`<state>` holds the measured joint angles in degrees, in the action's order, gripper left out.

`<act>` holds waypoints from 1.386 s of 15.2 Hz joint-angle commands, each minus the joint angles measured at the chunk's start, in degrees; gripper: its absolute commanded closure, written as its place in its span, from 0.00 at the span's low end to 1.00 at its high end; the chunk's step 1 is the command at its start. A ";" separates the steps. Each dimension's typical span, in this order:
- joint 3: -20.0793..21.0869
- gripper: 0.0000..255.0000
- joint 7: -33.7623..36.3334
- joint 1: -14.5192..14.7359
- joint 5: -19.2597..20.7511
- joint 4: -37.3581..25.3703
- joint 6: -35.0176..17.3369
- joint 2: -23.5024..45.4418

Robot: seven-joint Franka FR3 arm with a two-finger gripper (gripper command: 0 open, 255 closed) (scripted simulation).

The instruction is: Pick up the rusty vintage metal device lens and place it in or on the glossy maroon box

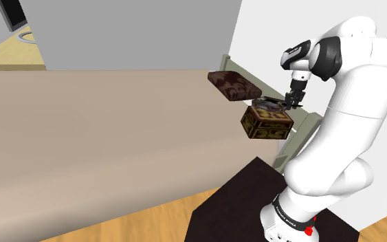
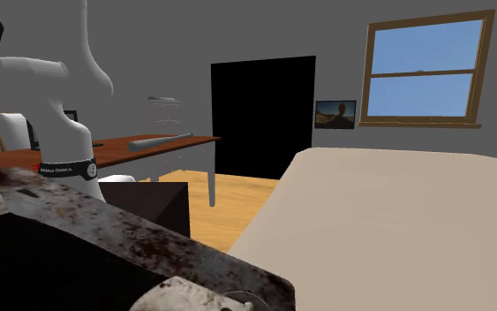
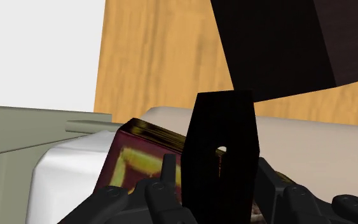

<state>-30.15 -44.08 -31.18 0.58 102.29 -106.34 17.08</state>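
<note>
Beige and wide, the bed is spreading across the shoulder view under grey and white walls. At its corner by the white wall the maroon box, patterned in gold, is sitting tilted, with a mottled brown flap rising from it toward that view's left. The end effector is hanging just above the box, holding a small dark piece, apparently the lens, at the box's top. In the second exterior view the bed is stretching away beneath a window, and a rust-speckled pale slab is crowding the lower left, in front of the arm and a table. In the wrist view the end effector is standing over the box, with its dark grey knobbed fingers flanking a black piece. Whether the end effector is spread or pressed together cannot be told.
</note>
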 commanded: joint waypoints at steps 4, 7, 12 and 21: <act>0.29 1.00 -0.17 -0.22 -0.69 2.17 -3.50 1.41; 0.50 1.00 -0.27 -0.41 -1.19 3.23 -5.49 2.45; 0.79 1.00 -0.43 -0.65 -1.81 4.30 -7.75 3.76; 0.79 0.00 -0.43 -0.66 -1.82 4.29 -7.75 3.78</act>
<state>-29.36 -44.51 -31.84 -1.24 106.58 -114.09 20.86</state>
